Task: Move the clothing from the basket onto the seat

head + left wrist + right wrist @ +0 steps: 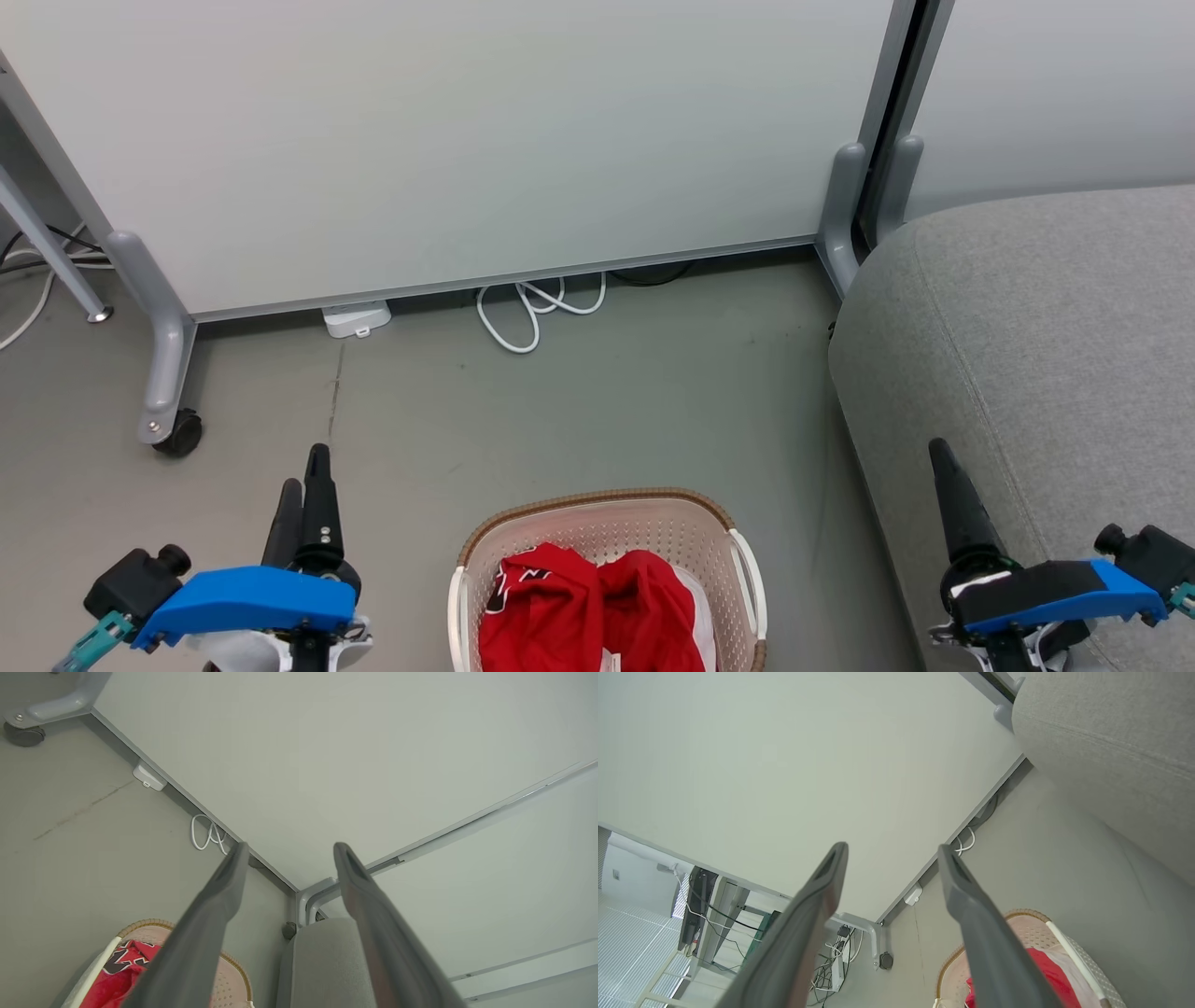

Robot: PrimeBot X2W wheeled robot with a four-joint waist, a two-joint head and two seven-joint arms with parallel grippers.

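The cream basket (pixel 597 497) with a brown woven-look rim stands on the floor at the bottom centre, and red clothing (pixel 560 607) with white and black trim is heaped inside it. The grey seat (pixel 1046 336) fills the right side, its rounded edge just right of the basket. My left gripper (pixel 306 471) hovers open over bare floor left of the basket. My right gripper (pixel 948 485) hangs open over the seat's front edge. In the left wrist view the left gripper (pixel 290 848) is open and holds nothing, with the clothing (pixel 117 980) at lower left. In the right wrist view the right gripper (pixel 893 849) is open too.
A white partition panel (pixel 467 140) on grey legs closes off the far side, with a caster (pixel 177 434) at its left foot. A looped white cable (pixel 532 313) and a white power block (pixel 355 319) lie at its base. Grey floor (pixel 607 401) stretches between panel and basket.
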